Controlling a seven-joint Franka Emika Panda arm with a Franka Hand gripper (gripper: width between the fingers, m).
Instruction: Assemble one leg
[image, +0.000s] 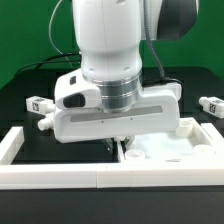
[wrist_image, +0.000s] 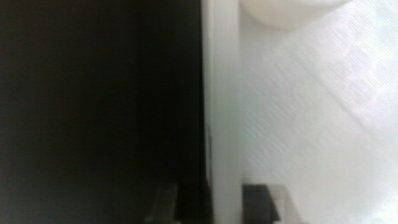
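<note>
Straddling tabletop (wrist_image: 311, 120) edge with gripper (wrist_image: 217, 205); clamped. Could skew tabletop if closed off-centre; leg (image: 212, 104) well apart.

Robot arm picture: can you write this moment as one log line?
gripper: low, fingers either side of rim of large white square tabletop, gripping it | small white plastic tagged leg: lying apart, not held

White leg (image: 38, 103) with black-and-white square tags, white tabletop (image: 185, 142), black table (image: 15, 100), green backdrop (image: 20, 30)
</note>
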